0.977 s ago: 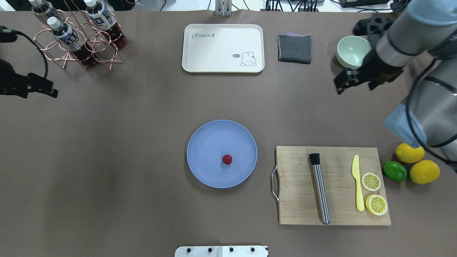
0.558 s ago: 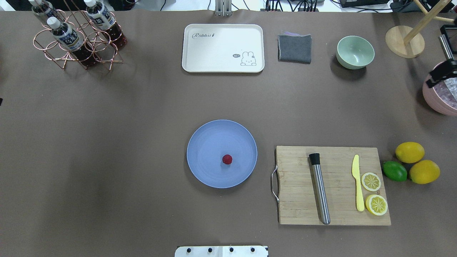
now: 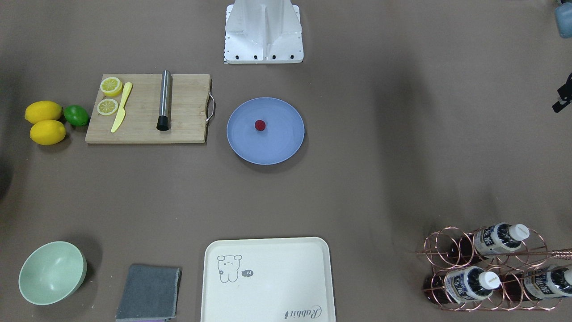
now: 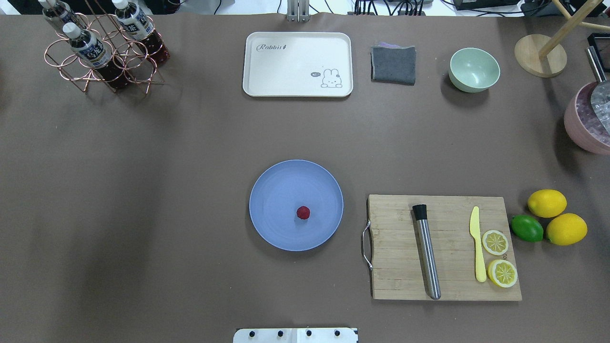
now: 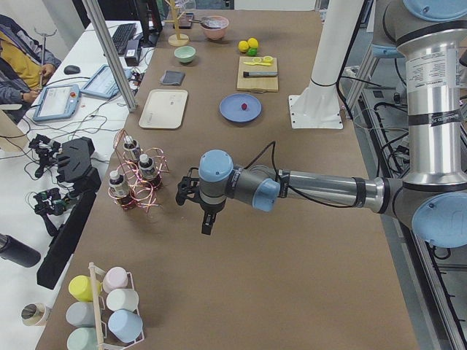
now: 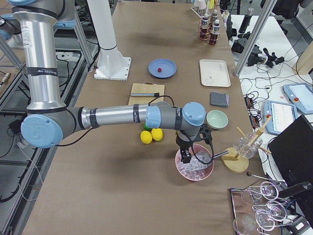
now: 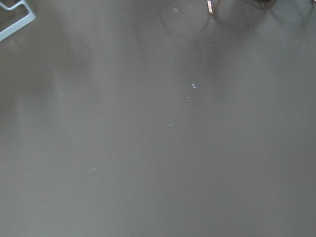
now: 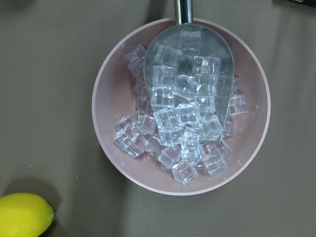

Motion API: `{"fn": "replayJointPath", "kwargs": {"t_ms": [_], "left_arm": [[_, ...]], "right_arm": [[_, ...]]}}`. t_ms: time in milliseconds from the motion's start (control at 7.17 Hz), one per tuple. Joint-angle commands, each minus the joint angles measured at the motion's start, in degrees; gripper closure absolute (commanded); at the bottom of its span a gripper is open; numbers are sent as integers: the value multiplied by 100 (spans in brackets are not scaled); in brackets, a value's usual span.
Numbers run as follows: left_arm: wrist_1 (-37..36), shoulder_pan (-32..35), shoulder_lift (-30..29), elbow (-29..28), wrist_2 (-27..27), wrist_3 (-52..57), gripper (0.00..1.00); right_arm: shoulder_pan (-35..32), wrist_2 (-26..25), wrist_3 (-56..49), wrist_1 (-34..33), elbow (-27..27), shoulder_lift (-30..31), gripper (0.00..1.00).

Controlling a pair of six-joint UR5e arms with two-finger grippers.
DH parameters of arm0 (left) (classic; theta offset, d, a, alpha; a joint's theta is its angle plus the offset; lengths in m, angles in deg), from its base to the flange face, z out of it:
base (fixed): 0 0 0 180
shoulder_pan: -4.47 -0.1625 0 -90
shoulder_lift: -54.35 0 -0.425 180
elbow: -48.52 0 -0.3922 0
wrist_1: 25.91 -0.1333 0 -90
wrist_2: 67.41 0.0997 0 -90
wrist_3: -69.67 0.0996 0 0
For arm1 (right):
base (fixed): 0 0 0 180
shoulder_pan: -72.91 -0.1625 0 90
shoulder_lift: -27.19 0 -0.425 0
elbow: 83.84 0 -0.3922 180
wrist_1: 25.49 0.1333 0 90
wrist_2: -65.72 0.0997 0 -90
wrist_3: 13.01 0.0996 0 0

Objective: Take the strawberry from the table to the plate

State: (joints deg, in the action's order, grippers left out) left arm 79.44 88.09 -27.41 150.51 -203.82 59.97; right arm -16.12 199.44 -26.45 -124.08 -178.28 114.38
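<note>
The strawberry [image 4: 303, 212], small and dark red, lies on the blue-grey plate [image 4: 276, 190] in the middle of the brown table [image 4: 143, 190], a little toward the robot's side of the plate's centre. Neither gripper is near it. My left gripper [image 5: 206, 219] hangs over bare table far to the left, beside the bottle rack; it is open. My right gripper [image 6: 186, 155] hovers over a pink bowl of ice at the table's right end, and it is open too. Both wrist views show no fingers.
A cutting board [image 4: 443, 247] with a metal muddler, yellow knife and lemon slices lies right of the plate, two lemons [image 4: 547, 203] and a lime beyond it. Along the far side stand a bottle rack [image 4: 102, 52], cream tray [image 4: 297, 64], grey cloth [image 4: 393, 64] and green bowl [image 4: 474, 69].
The right arm has pulled away from beside the green bowl and out of the overhead view to the right. The left gripper has left that view's left edge. The strawberry has stayed on the plate.
</note>
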Motion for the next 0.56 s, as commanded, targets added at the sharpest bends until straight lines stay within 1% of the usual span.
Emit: {"fn": "replayJointPath", "kwargs": {"t_ms": [0,279,419], "left_arm": [[47,216,11,-3,-211,126,2],[47,225,20,-38,-158,135,2],[47,225,133,-38,-149,135,2]], "right_arm": [[-18,-4,43,6,-31,35,0],[-62,-4,18,6,-40,43,0],[-62,-4,26,6,-40,61,0]]}}
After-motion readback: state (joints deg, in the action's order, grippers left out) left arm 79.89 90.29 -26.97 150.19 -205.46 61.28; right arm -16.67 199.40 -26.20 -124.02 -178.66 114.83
